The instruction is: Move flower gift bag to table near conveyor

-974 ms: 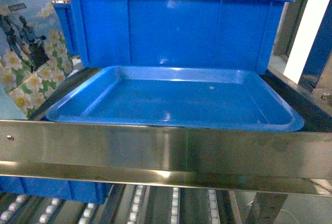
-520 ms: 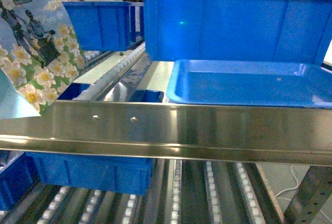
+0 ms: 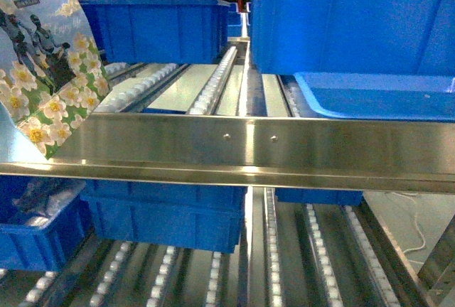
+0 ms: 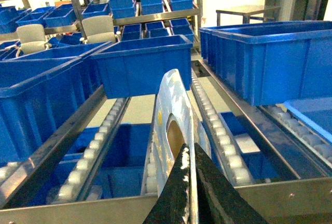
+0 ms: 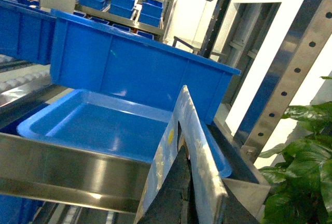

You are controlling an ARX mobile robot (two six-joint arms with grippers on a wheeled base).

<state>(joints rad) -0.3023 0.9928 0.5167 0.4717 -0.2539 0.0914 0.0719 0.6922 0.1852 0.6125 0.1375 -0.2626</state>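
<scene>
Head view: the flower gift bag hangs at the left edge of the frame, its daisy-printed face turned toward the camera, its lower part hanging in front of the steel front rail of the conveyor. It is raised above the roller lanes and is not resting on any surface that can be seen.

Left wrist view: the left gripper has its two dark fingers drawn together on the top edge of the same bag, seen here edge-on with its handle cut-out just above the fingertips. The bag stands upright over a roller lane of the conveyor.

Right wrist view: the right gripper is likewise pinched on the upper edge of a second gift bag, pale with small yellow marks, seen nearly edge-on and leaning slightly. Its print cannot be read from this angle.

Behind the rail a shallow blue tray lies on the rollers at the right, directly in front of a deep blue bin. Another blue bin sits further back on the left lanes. More bins occupy the lower level. A green leafy plant stands at the right edge of the right wrist view
</scene>
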